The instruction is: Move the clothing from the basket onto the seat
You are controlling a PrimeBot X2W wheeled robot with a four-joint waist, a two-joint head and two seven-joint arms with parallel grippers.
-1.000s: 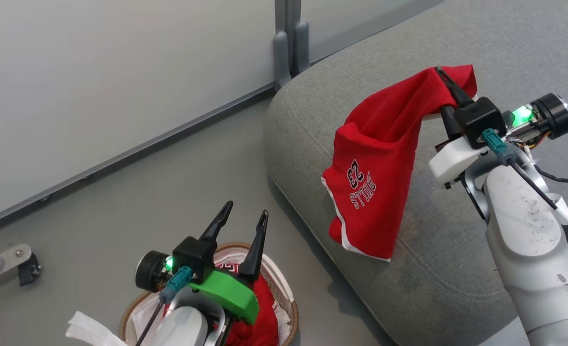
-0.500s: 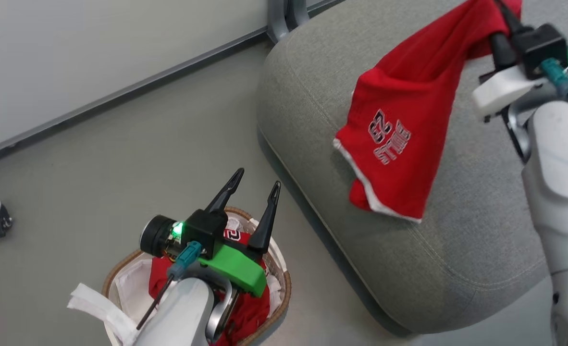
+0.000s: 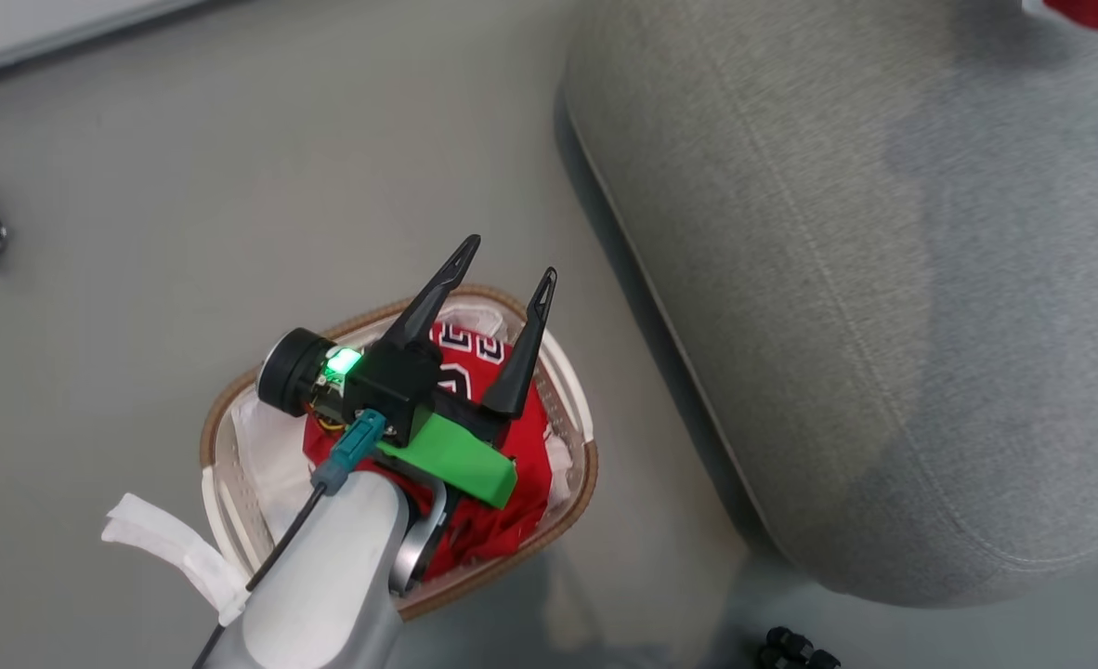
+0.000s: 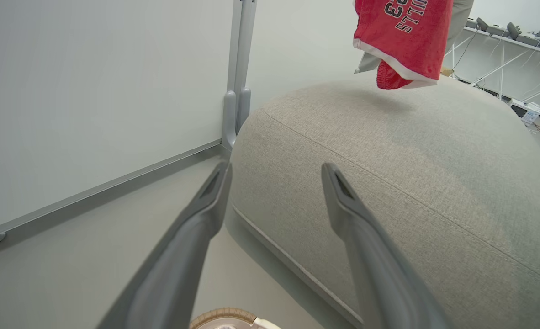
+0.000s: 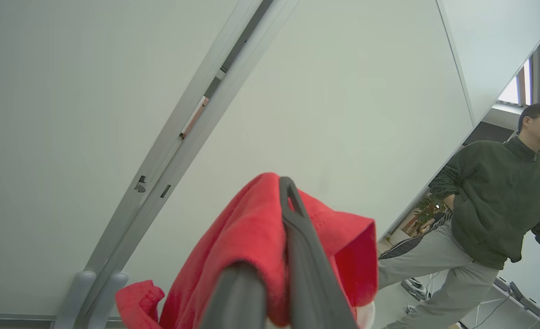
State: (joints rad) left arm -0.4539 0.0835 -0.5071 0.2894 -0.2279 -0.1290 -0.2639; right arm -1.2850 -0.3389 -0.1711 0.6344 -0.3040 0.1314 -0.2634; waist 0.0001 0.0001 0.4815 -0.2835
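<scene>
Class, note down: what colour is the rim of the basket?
The basket has a brown woven rim; the head view shows it best.

From my console the seat (image 3: 837, 279) reads as coarse grey woven cloth, matt, with stitched seams. The basket (image 3: 219, 492) is white perforated plastic under a brown woven rim (wicker or an imitation, I can't tell). The red clothing (image 4: 402, 41) looks soft and slightly napped, edged in white. The left gripper (image 3: 510, 260) has matt dark plastic fingers (image 4: 192, 237). The floor (image 3: 187, 167) is smooth and matt.
</scene>
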